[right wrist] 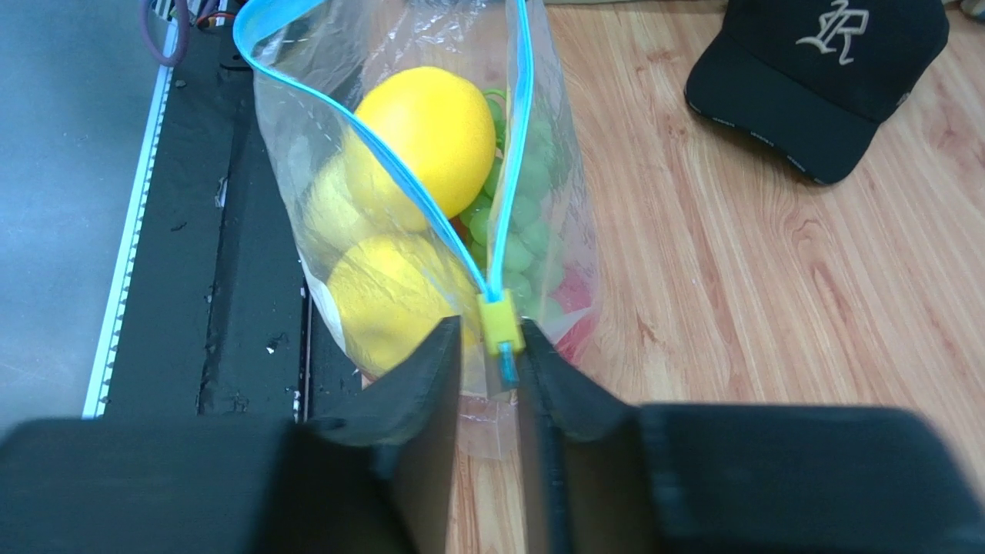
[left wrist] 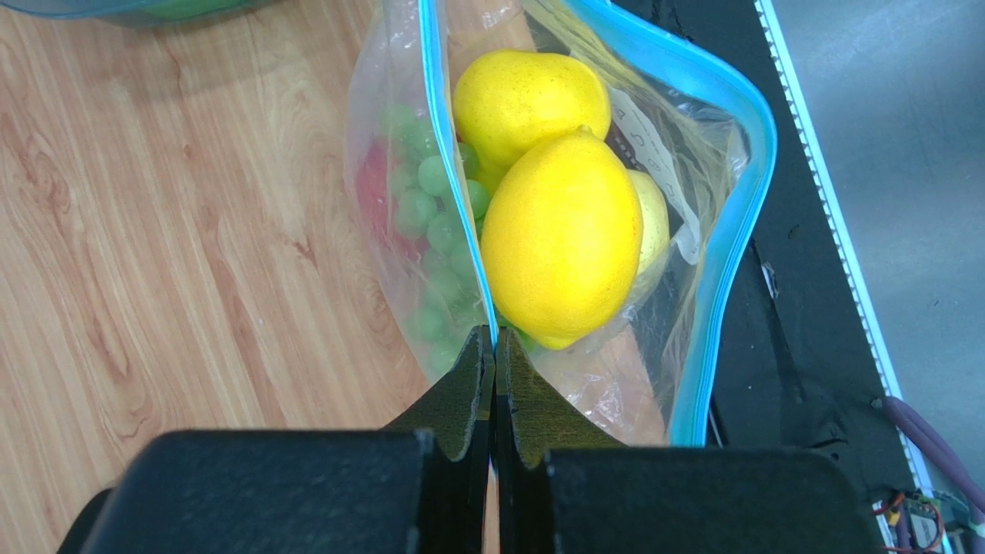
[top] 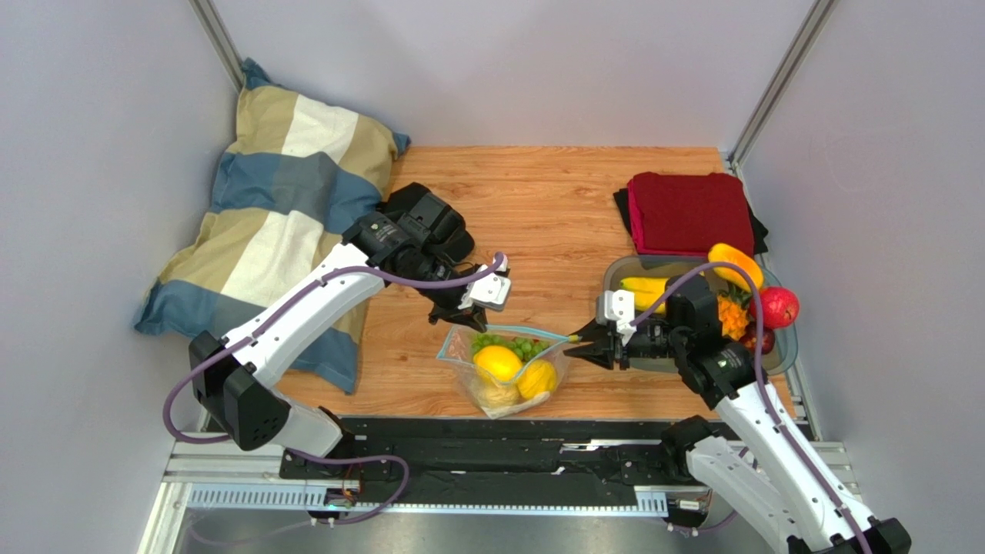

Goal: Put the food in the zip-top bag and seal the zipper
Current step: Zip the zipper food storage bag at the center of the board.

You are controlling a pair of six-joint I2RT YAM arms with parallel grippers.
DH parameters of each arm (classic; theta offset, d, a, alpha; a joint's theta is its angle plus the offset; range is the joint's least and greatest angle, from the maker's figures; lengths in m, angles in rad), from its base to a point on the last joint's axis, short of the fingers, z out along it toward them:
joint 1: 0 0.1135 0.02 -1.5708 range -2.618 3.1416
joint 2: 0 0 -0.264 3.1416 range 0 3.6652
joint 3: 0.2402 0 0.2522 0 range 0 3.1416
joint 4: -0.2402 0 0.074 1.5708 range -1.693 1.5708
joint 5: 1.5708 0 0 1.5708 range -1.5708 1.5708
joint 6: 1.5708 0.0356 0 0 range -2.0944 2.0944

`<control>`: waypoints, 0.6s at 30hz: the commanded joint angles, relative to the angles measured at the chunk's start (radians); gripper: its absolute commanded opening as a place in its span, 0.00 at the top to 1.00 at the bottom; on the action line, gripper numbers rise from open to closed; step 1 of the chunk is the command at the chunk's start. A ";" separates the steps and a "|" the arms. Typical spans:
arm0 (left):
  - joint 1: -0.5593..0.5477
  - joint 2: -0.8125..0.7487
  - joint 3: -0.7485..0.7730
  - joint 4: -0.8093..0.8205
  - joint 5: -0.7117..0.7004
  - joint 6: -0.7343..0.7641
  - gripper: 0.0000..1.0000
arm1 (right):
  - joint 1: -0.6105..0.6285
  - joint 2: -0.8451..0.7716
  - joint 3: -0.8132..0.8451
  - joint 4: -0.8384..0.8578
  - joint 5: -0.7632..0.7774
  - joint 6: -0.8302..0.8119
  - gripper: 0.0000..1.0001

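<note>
Zip-top bag (top: 459,349), open, between left pincer (top: 461,320) and right pincer (top: 580,338)

Your zip-top bag (top: 503,372) stands upright near the front edge of the table (top: 543,196), clear and crinkled, its mouth gaping. The zipper (left wrist: 740,208), a light-blue strip, runs unsealed along both lips, with its yellow slider (right wrist: 501,320) at one end. Inside you see yellow fruits (left wrist: 563,237), green grapes (left wrist: 434,208) and a red piece (left wrist: 372,191). Well right of the bag lies more food (top: 778,307).
</note>
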 commanded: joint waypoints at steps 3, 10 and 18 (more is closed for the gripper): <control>0.003 -0.044 0.000 0.033 0.047 0.044 1.00 | 0.007 -0.013 0.021 0.037 0.011 0.009 0.89; 0.002 -0.114 -0.012 0.279 0.045 -0.190 0.63 | 0.007 -0.051 0.013 0.055 0.027 0.035 1.00; -0.167 -0.131 0.000 0.572 -0.033 -0.492 0.55 | 0.022 -0.046 0.013 0.090 0.027 0.072 1.00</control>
